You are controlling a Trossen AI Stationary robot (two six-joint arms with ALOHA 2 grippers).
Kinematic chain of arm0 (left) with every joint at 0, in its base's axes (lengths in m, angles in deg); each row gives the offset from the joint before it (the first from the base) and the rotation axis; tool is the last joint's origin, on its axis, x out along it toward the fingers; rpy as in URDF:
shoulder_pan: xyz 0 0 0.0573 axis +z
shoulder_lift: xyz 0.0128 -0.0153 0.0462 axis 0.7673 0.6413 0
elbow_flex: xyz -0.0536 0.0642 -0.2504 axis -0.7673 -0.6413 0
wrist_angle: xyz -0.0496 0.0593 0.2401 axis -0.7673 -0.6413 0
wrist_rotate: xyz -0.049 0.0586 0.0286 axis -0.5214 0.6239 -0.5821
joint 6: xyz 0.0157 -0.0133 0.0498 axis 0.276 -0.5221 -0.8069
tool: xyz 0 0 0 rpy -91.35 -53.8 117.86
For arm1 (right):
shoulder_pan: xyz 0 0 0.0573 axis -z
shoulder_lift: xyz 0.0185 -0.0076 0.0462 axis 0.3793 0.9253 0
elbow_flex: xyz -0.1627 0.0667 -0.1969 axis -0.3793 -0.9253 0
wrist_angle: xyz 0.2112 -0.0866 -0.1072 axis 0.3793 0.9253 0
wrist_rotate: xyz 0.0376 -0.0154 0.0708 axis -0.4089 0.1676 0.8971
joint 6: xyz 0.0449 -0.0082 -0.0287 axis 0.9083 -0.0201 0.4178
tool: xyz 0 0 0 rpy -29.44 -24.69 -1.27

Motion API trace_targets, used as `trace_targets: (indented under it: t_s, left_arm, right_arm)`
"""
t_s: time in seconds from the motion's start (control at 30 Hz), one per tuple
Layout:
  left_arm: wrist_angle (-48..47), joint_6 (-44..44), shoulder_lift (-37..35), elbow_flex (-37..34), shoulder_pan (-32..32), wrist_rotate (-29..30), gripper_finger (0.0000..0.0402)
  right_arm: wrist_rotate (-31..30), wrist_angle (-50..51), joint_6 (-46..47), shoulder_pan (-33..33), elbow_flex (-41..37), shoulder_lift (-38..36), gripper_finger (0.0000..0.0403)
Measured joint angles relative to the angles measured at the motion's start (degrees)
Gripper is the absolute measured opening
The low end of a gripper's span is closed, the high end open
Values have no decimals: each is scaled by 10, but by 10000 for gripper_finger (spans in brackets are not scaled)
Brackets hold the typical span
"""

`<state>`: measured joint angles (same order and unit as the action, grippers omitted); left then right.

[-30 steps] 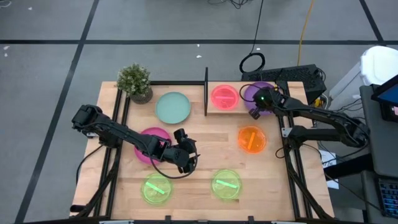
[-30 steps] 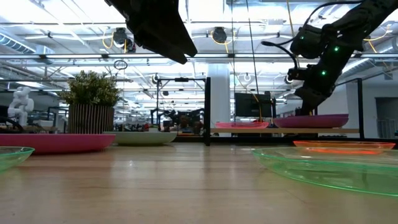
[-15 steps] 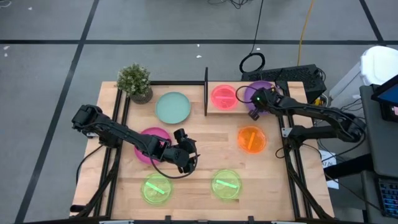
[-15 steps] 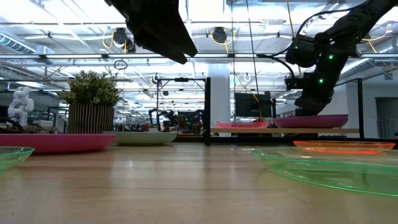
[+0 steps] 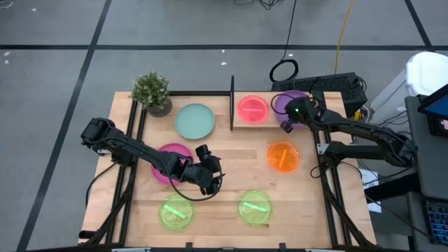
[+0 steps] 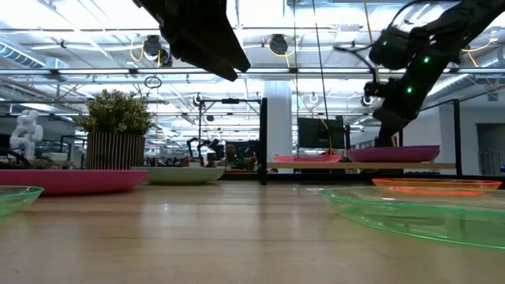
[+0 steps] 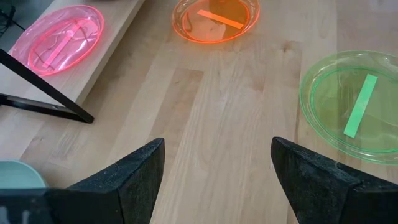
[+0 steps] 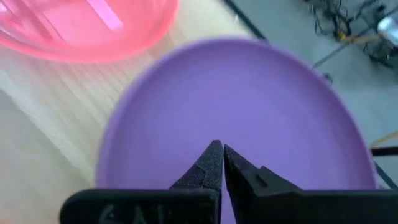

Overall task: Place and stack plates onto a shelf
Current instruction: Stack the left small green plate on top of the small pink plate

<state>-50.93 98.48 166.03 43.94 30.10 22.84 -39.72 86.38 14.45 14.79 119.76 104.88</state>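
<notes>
Only your right arm moved since 1 s ago: it shifted just a little, so right gripper (image 5: 286,127) still sits over the purple plate (image 5: 294,105) at the shelf's outer end. Its fingers are pinched together, nothing between them, tips just above the purple plate's face in the right wrist view (image 8: 219,163). Purple plate lies on the shelf (image 5: 241,124), part hanging off the far/outer edge. Pink plate (image 5: 252,108) also on the shelf, just beside the black upright panel (image 5: 232,103), purple next to it. Left gripper (image 5: 212,180) didn't budge: mid tabletop (image 5: 231,157), near the magenta plate (image 5: 168,162), fingers spread wide, holding nothing, bare wood between them in left wrist view. Rest of plates unmoved on tabletop: teal plate (image 5: 194,120) by the potted plant (image 5: 152,92), orange plate (image 5: 283,156) in front of the shelf, two green plates at the near edge, one left (image 5: 176,211), one right (image 5: 255,207). No stack on the shelf yet, just pink + purple side by side.
</notes>
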Motion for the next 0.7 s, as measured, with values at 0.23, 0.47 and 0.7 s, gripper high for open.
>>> trace_targets:
  t_s: [0.23,0.47,0.7]
  left_arm:
    - [-1,-19,0,0,0,0,298]
    - [-36,-7,0,0,0,0,298]
    - [-108,51,0,0,-1,0,298]
  right_arm:
    - [42,-1,24,-46,0,-81,0]
    - [186,-49,57,-93,0,-107,0]
    - [269,-94,76,-136,0,-107,0]
